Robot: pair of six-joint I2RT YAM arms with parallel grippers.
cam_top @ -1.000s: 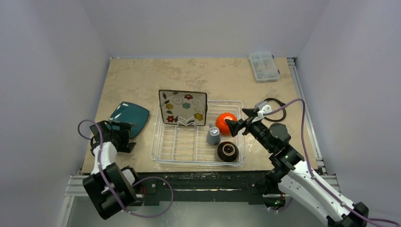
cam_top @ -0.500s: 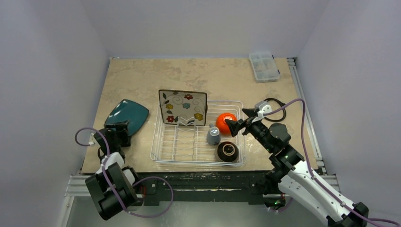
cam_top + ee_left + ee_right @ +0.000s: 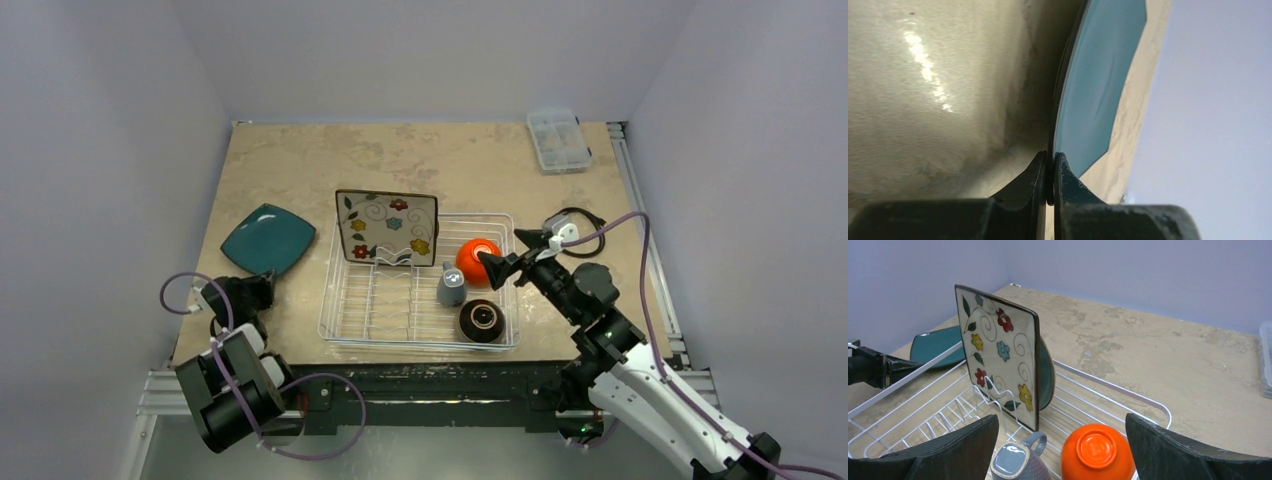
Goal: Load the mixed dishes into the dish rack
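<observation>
Desk (image 3: 300, 160): mottled beige, pale walls around.
Left hand (image 3: 258, 288): low, arm folded — clamped on the near rim of the teal plate (image 3: 268, 240), which seemingly lies tilted, left of the dish rack (image 3: 345, 300).
Right hand (image 3: 503, 252): over the rack's right end, fingers spread wide.

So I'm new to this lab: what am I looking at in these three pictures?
A left arm and a right arm are bolted at the near edge of the table. The wide picture comes from a fixed overhead camera; the other two from a camera on each wrist. The left end effector pinches the rim of the teal plate, outside the dish rack. The right end effector hovers open over the orange bowl. Also in the rack: an upright flowered plate, a grey cup and a brown bowl. A clear box sits far right.
</observation>
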